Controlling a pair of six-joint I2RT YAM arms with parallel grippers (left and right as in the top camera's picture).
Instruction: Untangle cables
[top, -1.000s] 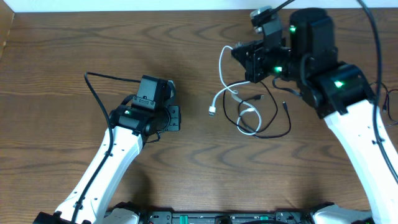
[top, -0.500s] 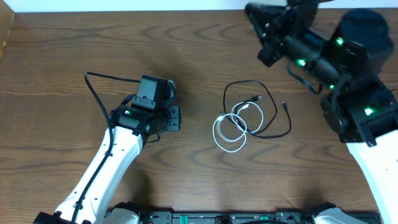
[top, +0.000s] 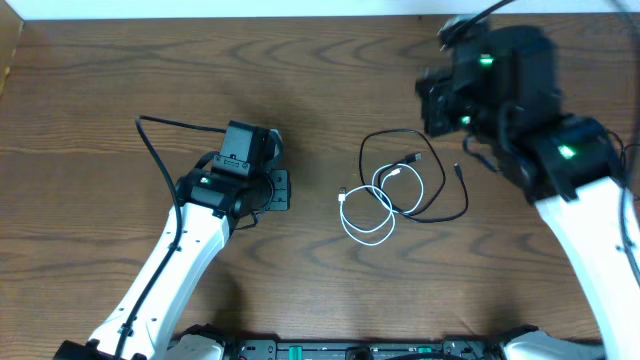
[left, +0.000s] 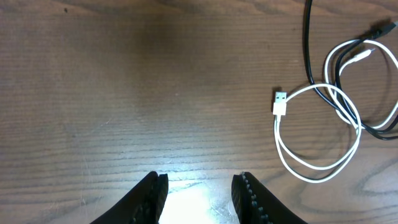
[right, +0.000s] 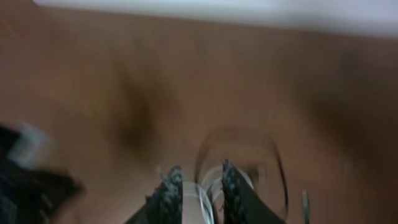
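Bench (top: 100, 80), right of centre: the white cable (top: 366, 208) and the black cable (top: 441, 196) are lying loose, coiled into overlapping loops. The white loop is being crossed by black strands on its right side. The white cable's USB plug (left: 280, 103) is pointing toward the far edge, clear of the black cord.

The left fingers (left: 149, 193) are being held apart over bare wood, well to the left of the cables, with nothing between them.

The right fingers (right: 169, 186) are being held near the far edge, above and beyond the cables. The right wrist view is blurred; a narrow gap is being shown between the fingers, and nothing is being gripped.
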